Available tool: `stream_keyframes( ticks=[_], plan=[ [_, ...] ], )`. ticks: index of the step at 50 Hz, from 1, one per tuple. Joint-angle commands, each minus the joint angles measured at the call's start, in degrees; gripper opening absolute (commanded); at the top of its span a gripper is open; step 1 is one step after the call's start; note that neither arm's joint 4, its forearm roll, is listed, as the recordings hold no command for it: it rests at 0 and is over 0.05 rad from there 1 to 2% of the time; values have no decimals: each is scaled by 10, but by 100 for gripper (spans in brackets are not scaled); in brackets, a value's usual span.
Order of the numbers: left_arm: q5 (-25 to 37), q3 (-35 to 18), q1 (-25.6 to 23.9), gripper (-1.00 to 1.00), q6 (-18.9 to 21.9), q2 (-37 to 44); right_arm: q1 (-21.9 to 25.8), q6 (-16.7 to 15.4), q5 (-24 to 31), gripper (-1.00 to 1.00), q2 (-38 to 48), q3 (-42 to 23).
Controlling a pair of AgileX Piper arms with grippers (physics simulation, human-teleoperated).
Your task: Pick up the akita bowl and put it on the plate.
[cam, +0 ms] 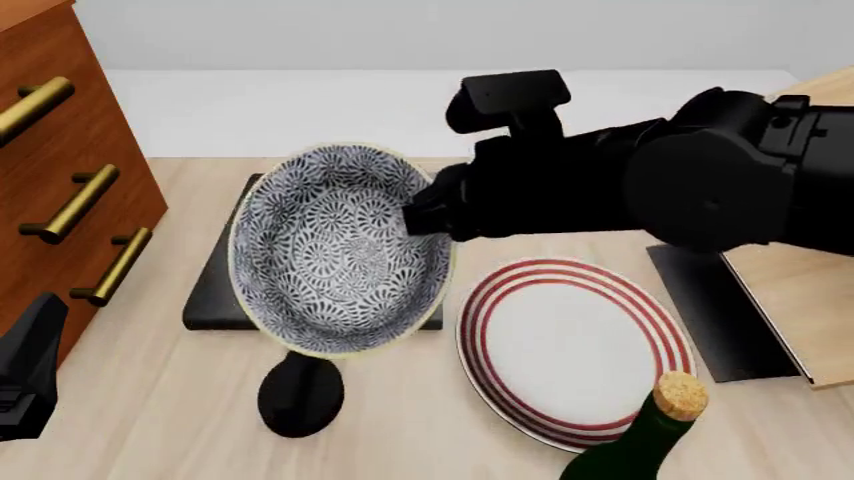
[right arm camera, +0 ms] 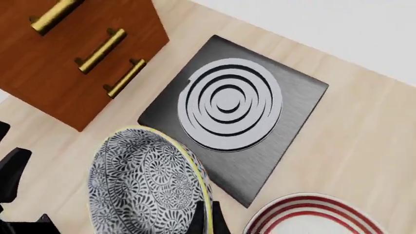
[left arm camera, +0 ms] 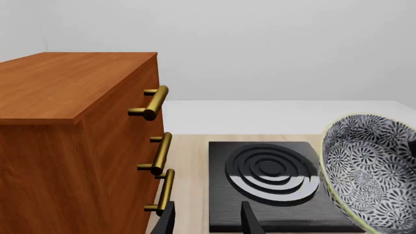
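The pick-up was done and the placing was not. The right arm reached in from the right, and its right gripper (cam: 424, 215) was closed on the right-hand rim of the akita bowl (cam: 340, 250), one finger inside and one outside as the right wrist view showed. The bowl hung tilted in the air, its mouth turned toward the front camera, over the black square slab (right arm camera: 286, 87) and clear of the table; a black stove knob stood on the near wood. The plate (cam: 577, 350) sat bare on the table to the right of the bowl and a little nearer. By my reading, what was left was to carry the bowl rightward, level it, lower it onto the plate and let go.

The wooden cabinet (left arm camera: 71, 122) stood at the far left with its brass handles. The left gripper (left arm camera: 206, 219) idled at the near left, its fingers apart and holding nothing.

Much was hidden. The bowl covered most of the slab in the front view, and the right arm's bulk masked the fingers there. A green bottle (cam: 654, 435) with a cork was cut off at the near edge.
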Motion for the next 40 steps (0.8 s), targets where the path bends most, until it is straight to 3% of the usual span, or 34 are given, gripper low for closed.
stream_keyframes(
  ticks=[1, 7, 10, 13, 21, 22, 23, 30, 37, 38, 40],
  plan=[
    [0, 0, 0, 100, 0, 0, -57, 18, -17, -100, -46, 34],
    [0, 0, 0, 100, 0, 0, -84, 20, -27, -100, -66, 65],
    [0, 0, 0, 100, 0, 0, -108, 52, -36, -100, -72, 83],
    [0, 0, 0, 100, 0, 0, -118, 49, -32, -100, -81, 95],
    [0, 0, 0, 100, 0, 0, -168, 79, -34, -100, -103, 124],
    [0, 0, 0, 100, 0, 0, -166, 106, -37, -100, -107, 137],
    [0, 0, 0, 100, 0, 0, -177, 110, -40, -100, -108, 138],
    [0, 0, 0, 100, 0, 0, -217, 89, -29, -100, -100, 134],
    [0, 0, 0, 100, 0, 0, -230, 108, -18, -100, -105, 156],
    [0, 0, 0, 100, 0, 0, -234, 122, -19, -100, -104, 167],
    [0, 0, 0, 100, 0, 0, -231, 113, -16, -100, -108, 171]
  ],
)
